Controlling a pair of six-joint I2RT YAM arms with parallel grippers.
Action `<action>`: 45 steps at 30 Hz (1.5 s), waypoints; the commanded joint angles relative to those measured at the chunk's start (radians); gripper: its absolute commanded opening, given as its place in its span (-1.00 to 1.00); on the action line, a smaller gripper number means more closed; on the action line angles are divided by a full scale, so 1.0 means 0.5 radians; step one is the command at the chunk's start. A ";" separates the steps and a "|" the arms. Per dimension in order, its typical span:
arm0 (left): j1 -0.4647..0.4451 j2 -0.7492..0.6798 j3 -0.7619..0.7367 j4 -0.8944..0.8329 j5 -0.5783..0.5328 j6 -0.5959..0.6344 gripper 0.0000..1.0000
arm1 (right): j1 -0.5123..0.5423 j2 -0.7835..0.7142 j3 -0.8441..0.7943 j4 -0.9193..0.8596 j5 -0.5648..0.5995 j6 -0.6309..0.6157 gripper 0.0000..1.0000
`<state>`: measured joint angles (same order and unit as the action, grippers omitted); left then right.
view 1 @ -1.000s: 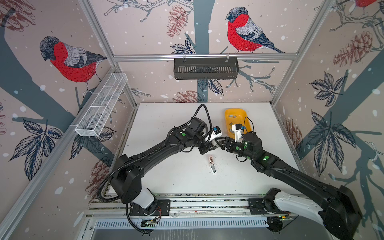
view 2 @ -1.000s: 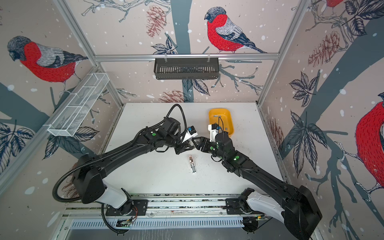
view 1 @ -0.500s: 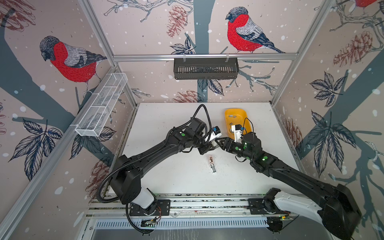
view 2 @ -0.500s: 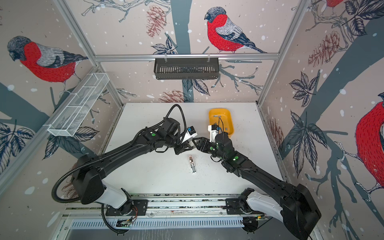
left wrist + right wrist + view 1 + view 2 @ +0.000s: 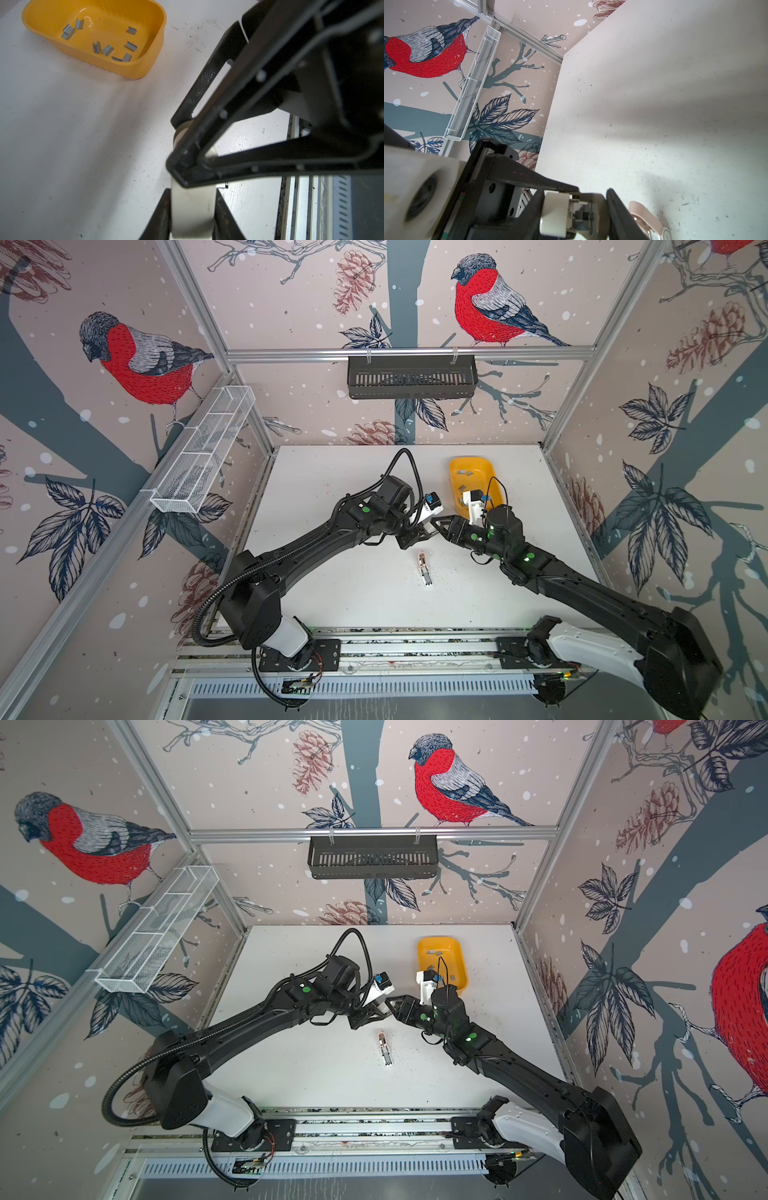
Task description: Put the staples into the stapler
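My left gripper [image 5: 419,533] is shut on a small white stapler [image 5: 192,207] and holds it above the middle of the table. My right gripper [image 5: 435,524] meets it from the right. Its jaws [image 5: 574,207] press on both sides of the stapler's far end, where a metal mechanism shows. A pink stapler [image 5: 424,570] lies opened out flat on the table just in front of both grippers. Several grey staples [image 5: 108,49] lie in the yellow tray [image 5: 133,70] at the back right.
A black basket [image 5: 411,383] hangs on the back wall. A white wire shelf [image 5: 203,448] hangs on the left wall. The arms' rail [image 5: 374,649] runs along the table's front edge. Tiny dark specks dot the table [image 5: 332,497] near the pink stapler.
The right gripper's jaws have narrowed onto the white stapler's end and it has sunk slightly. The left gripper and the pink stapler have stayed put.
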<state>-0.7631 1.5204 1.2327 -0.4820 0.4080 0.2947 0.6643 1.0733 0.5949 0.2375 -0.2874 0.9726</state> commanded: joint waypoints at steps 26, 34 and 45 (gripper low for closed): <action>-0.002 0.003 0.004 0.051 0.018 0.018 -0.64 | -0.028 -0.023 0.004 0.015 -0.008 -0.011 0.02; -0.002 0.043 -0.008 0.079 0.010 0.012 -0.64 | -0.051 -0.194 -0.063 -0.125 0.036 -0.116 0.08; -0.111 0.299 0.173 0.134 -0.080 -0.028 -0.64 | -0.136 -0.904 -0.249 -0.765 0.185 -0.357 0.28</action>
<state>-0.7940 1.6405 1.2873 -0.4526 0.3878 0.2855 0.6003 0.6830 0.4828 -0.0315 -0.2432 0.8589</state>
